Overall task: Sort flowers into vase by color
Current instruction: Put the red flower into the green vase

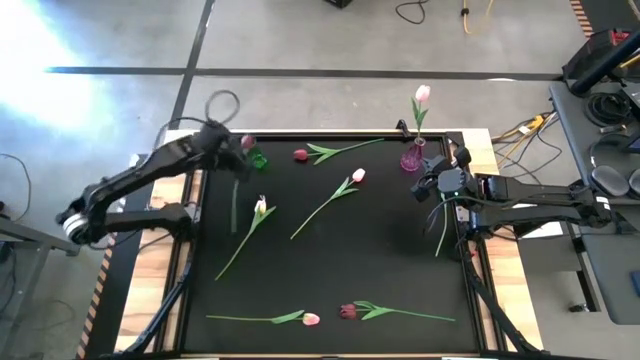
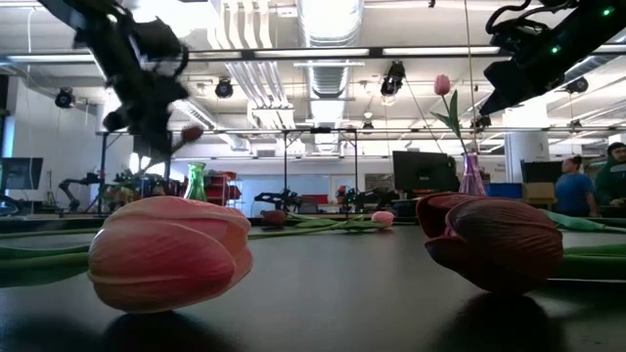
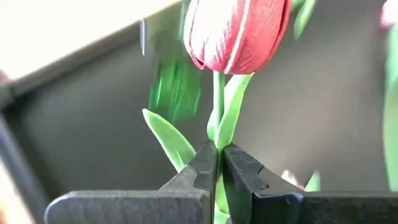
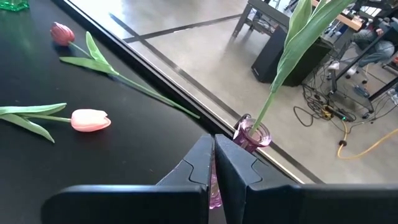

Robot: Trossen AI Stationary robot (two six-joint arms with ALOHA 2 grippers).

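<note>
My left gripper point(image 1: 240, 147) is up over the table's far left corner, shut on a dark red tulip point(image 3: 236, 31), right beside the small green vase point(image 1: 258, 158). My right gripper point(image 1: 428, 186) hovers at the far right, fingers shut, just in front of the purple vase point(image 4: 250, 134). That vase holds one pale pink tulip point(image 1: 421, 95) standing upright by its stem. Loose tulips lie flat on the black mat: a dark red one point(image 1: 300, 154), a pink one point(image 1: 358, 176), a pale one point(image 1: 260, 208), plus a pink point(image 1: 311, 319) and a dark red one point(image 1: 348, 311) near the front edge. My left gripper pinches the dark red tulip's stem point(image 3: 217, 146) between its two fingers, a short way below the head and beside a leaf point(image 3: 168, 140). The fingers lie across the stem. The head stands above the fingers, the long stem point(image 1: 235, 205) trails below them, and the flower is lifted clear.
The mat's raised frame point(image 1: 330, 133) runs close behind both vases. A thin green line point(image 1: 442, 228) runs under my right arm; what it is I cannot tell. In the low view two tulip heads point(image 2: 171, 249) point(image 2: 499, 240) lie close to the camera. People stand far behind, at the right.
</note>
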